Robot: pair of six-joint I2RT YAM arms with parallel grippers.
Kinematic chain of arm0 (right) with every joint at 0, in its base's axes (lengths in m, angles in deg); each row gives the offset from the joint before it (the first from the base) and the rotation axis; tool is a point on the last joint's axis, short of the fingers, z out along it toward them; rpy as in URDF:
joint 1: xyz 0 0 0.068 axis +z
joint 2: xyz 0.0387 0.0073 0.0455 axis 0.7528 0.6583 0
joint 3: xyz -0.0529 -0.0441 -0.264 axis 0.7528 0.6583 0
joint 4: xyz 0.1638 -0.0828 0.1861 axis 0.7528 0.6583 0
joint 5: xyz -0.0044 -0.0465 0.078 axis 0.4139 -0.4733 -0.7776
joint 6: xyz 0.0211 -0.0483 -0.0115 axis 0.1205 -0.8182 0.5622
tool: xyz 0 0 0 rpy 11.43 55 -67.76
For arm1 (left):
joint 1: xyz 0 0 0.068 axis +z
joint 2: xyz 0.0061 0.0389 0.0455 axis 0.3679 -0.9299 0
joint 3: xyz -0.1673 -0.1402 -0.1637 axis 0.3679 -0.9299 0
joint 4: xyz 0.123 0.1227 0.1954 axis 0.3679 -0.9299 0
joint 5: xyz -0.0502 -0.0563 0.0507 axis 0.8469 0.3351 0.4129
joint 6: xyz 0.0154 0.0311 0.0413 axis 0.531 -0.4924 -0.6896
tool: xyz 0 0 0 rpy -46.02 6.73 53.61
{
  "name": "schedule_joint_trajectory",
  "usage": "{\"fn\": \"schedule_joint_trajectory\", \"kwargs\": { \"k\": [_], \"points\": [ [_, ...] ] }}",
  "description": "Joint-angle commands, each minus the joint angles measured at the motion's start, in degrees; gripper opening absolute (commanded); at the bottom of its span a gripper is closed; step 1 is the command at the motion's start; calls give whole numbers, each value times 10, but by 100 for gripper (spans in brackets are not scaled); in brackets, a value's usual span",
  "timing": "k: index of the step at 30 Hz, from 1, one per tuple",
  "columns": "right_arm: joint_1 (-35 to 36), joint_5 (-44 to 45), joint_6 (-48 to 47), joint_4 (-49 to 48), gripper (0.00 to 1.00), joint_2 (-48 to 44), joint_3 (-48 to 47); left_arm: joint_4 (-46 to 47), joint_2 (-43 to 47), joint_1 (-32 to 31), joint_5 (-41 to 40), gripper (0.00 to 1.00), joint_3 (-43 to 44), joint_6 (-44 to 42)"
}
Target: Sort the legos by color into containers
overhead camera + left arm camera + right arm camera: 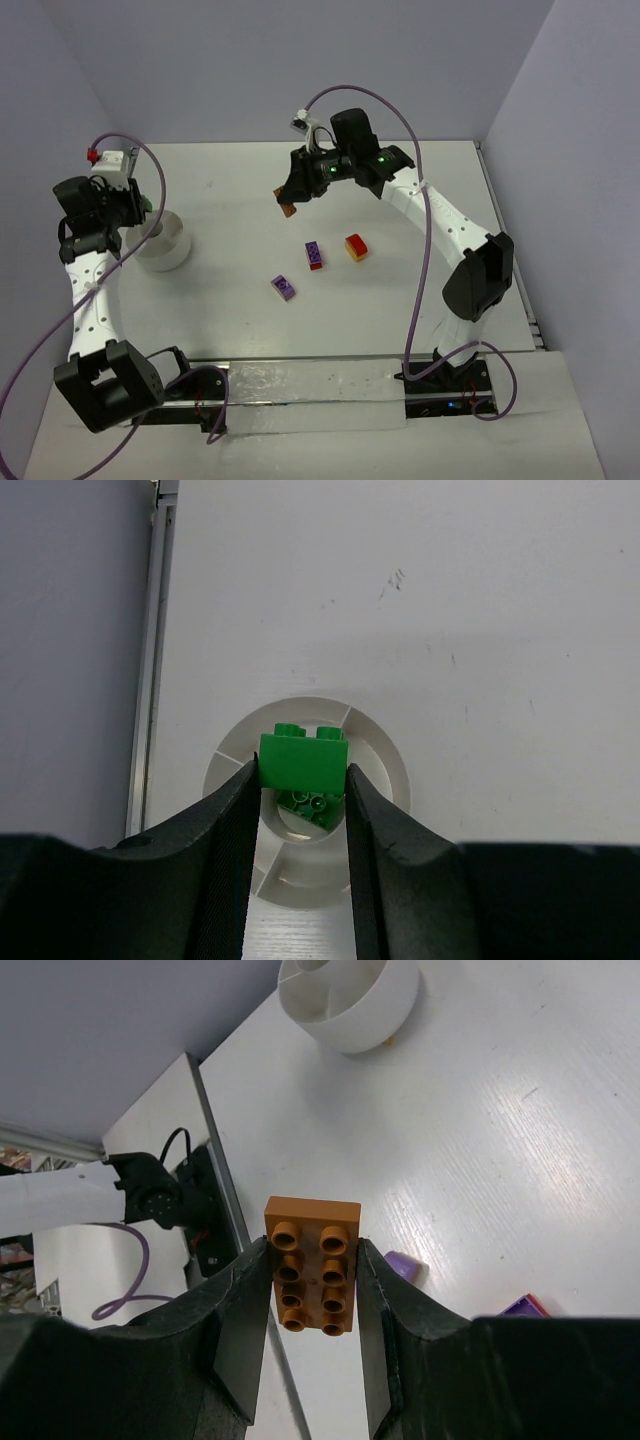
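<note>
My left gripper is shut on a green lego and holds it right above the white tub. A second green lego lies in the tub's round middle compartment. In the top view the left gripper hangs over the tub at the left. My right gripper is shut on an orange lego, studs facing the camera, lifted above the table. In the top view the right gripper holds the orange lego near the table's middle back.
On the table lie a purple lego, a purple-and-red one and a red-and-yellow one. The right wrist view shows the tub far off and the purple lego below. Walls close the back and sides.
</note>
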Motion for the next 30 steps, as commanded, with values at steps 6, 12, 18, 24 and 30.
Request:
{"fn": "schedule_joint_trajectory", "kwargs": {
  "k": [6,12,18,24,30],
  "points": [
    [5,24,-16,-2,0,10,-20,36,-32,4,-21,0,-15,2],
    [4,23,-25,8,0,19,-27,33,-38,5,-32,0,-38,1],
    [4,23,-23,5,0,22,-25,40,-47,5,-47,2,-54,3],
    [7,30,-25,4,0,26,-31,46,-65,5,-62,20,-57,7],
    [9,-1,-20,-2,0,38,-37,39,-73,5,-35,53,-36,15]
  ]
}}
